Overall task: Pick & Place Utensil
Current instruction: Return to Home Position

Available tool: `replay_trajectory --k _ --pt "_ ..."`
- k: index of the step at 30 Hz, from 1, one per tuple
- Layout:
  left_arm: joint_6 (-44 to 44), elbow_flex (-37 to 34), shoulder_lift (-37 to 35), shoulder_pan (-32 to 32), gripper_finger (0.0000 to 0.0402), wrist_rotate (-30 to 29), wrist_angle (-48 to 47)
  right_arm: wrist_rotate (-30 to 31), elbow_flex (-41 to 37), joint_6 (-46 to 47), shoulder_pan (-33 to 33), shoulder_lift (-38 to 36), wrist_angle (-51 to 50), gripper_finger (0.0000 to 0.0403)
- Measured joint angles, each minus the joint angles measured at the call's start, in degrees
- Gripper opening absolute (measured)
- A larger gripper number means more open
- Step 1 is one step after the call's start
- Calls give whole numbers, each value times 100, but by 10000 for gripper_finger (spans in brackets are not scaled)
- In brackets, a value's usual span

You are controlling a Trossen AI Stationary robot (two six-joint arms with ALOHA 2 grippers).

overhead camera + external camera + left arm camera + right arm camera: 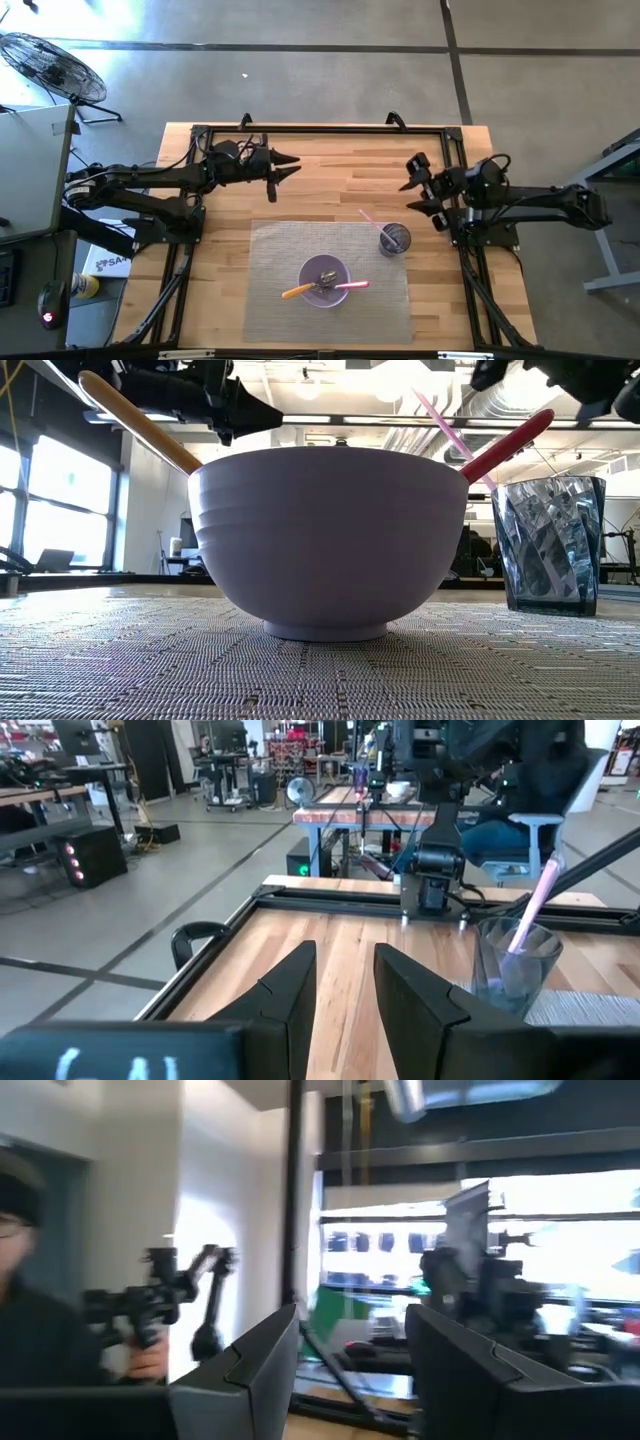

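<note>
A lilac bowl (324,281) (330,540) stands on a grey woven mat (270,250). An orange-handled utensil (297,291) (140,420) and a pink-handled one (353,286) (505,445) lean on its rim. Beside it a clear faceted cup (394,240) (555,545) (515,970) holds a thin pink utensil (368,218) (535,905) that leans on its rim. My left gripper (292,166) (345,948) hovers open over the bare wood beyond the mat. My right gripper (410,195) (350,1312) is open, raised, above the table's right side near the cup.
A black metal frame (330,128) runs along the table's far edge and sides. Bare wood (340,185) lies between the two grippers, beyond the mat. A fan (50,65) stands on the floor at far left. A person shows in the right wrist view (40,1310).
</note>
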Motion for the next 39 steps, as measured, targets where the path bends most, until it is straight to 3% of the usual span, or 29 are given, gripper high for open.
replay_trajectory --k 5,10,13,17,23,34,39 --pt "50 0 2 0 101 10 -40 909 -339 -327 0 -777 -545 180" --pt "153 0 2 0 101 9 -1 2160 -632 -538 51 -1582 -1796 180" --pt "195 0 2 0 101 9 31 3074 -812 -687 399 -1748 -2376 176" --pt "195 0 54 0 101 9 69 3633 -1013 -768 979 -1751 -2301 155" --pt "192 0 250 0 101 8 287 3654 -1017 -825 1453 -1911 -2392 109" --pt "-131 0 389 0 101 7 244 3581 -1017 -771 1547 -2768 -3779 8" --pt "-136 0 389 0 101 7 246 3406 -1184 -654 1537 -2975 -3886 7"
